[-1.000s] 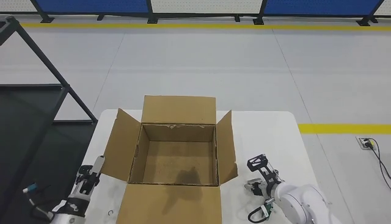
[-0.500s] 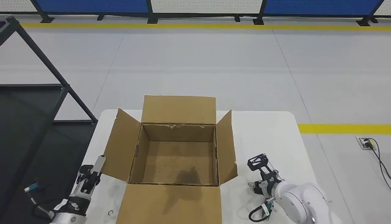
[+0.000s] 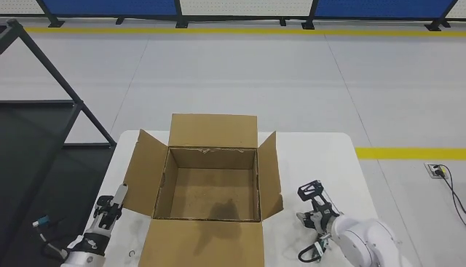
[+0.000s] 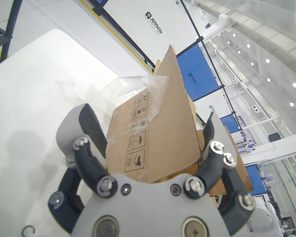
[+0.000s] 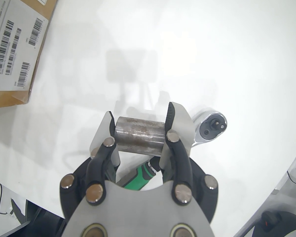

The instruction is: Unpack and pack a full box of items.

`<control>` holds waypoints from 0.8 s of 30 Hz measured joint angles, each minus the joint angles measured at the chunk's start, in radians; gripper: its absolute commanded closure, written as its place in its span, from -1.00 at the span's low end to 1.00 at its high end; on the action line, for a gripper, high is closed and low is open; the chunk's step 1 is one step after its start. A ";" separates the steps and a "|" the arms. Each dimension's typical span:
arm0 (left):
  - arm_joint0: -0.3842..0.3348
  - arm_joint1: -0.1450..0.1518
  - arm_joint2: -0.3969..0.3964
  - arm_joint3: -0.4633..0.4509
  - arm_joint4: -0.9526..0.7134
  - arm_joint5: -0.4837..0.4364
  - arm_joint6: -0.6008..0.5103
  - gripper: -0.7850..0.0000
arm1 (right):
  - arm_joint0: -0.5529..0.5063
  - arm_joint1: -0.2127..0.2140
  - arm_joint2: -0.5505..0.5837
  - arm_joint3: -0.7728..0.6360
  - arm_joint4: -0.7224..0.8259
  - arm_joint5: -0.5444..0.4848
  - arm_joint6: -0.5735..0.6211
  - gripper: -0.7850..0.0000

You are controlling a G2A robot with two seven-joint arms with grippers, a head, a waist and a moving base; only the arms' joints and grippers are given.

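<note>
An open cardboard box (image 3: 211,187) stands mid-table with its flaps spread and its inside bare. My right gripper (image 5: 139,117) is shut on a short, rust-flecked steel cylinder (image 5: 138,136), held just above the table to the right of the box (image 5: 12,38). In the top view this gripper (image 3: 309,214) is beside the box's right flap. My left gripper (image 4: 150,127) is open with nothing between its fingers, low at the box's left side (image 4: 150,136). From above the left gripper (image 3: 116,196) sits near the left flap.
A ratchet wrench lies on the table under my right gripper, with its chrome head (image 5: 209,125) and green handle (image 5: 138,176) showing. Clear plastic film (image 4: 143,85) hangs off the box's corner. A small C-shaped clip (image 4: 28,230) lies on the white table (image 3: 320,158).
My right gripper has drifted slightly to the right, away from the box, still shut on the cylinder. The left gripper has shifted slightly.
</note>
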 measured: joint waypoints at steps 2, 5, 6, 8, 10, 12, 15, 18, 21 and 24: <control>-0.002 0.000 0.000 0.002 -0.001 -0.001 -0.001 -1.00 | -0.011 0.002 0.015 -0.033 -0.003 0.006 -0.009 0.89; -0.005 0.000 0.000 0.004 -0.003 -0.001 -0.003 -1.00 | -0.033 0.008 0.041 -0.103 -0.020 0.006 -0.016 1.00; -0.006 0.001 0.000 0.004 -0.003 -0.001 -0.004 -1.00 | -0.042 0.009 0.050 -0.130 -0.026 0.006 -0.018 1.00; -0.009 0.001 0.001 0.005 -0.003 0.000 -0.005 -1.00 | -0.064 0.013 0.073 -0.202 -0.037 0.008 -0.021 1.00; -0.011 0.001 0.001 0.005 -0.005 -0.001 -0.008 -1.00 | -0.089 0.017 0.094 -0.281 -0.049 0.007 -0.022 1.00; -0.013 0.001 0.001 0.006 -0.007 -0.001 -0.010 -1.00 | -0.108 0.020 0.111 -0.346 -0.064 0.004 -0.020 1.00; -0.016 0.001 0.001 0.007 -0.010 -0.002 -0.012 -1.00 | -0.120 0.023 0.130 -0.445 -0.096 -0.004 -0.010 1.00; -0.018 0.002 0.002 0.008 -0.015 -0.004 -0.014 -1.00 | -0.109 0.024 0.121 -0.533 -0.119 -0.013 -0.001 1.00; -0.019 0.002 0.004 0.008 -0.022 -0.008 -0.016 -1.00 | -0.072 0.024 0.090 -0.595 -0.134 -0.032 0.016 1.00; -0.020 0.002 0.004 0.008 -0.031 -0.011 -0.019 -1.00 | -0.016 0.021 0.040 -0.631 -0.136 -0.051 0.042 1.00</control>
